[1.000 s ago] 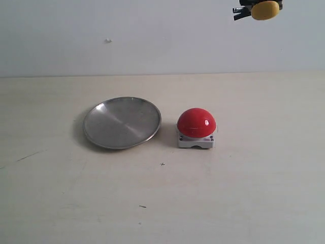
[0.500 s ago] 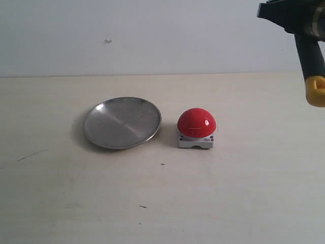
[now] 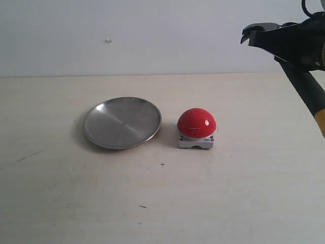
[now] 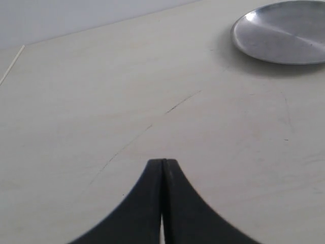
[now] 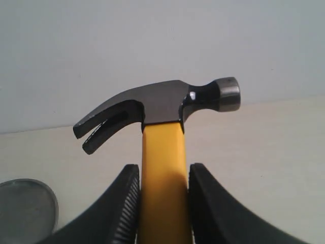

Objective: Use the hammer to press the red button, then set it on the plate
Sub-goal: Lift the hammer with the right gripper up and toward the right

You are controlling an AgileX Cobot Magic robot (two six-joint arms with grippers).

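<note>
Exterior view shows the plate [image 3: 122,122] lying just left of the red button [image 3: 196,122], with only its brushed metal face showing. Open tabletop [image 3: 228,193] spreads in front of the button and to its right. The hammer [image 3: 303,87] hangs above and to the right of the button, well apart from it. Its claw is turned leftward and its handle slants down to the frame edge. The right hand [image 5: 162,173] clamps the yellow handle just below the head. The left hand [image 4: 163,165] has its fingers pressed together over the tabletop, on the far side of the plate from the button.
</note>
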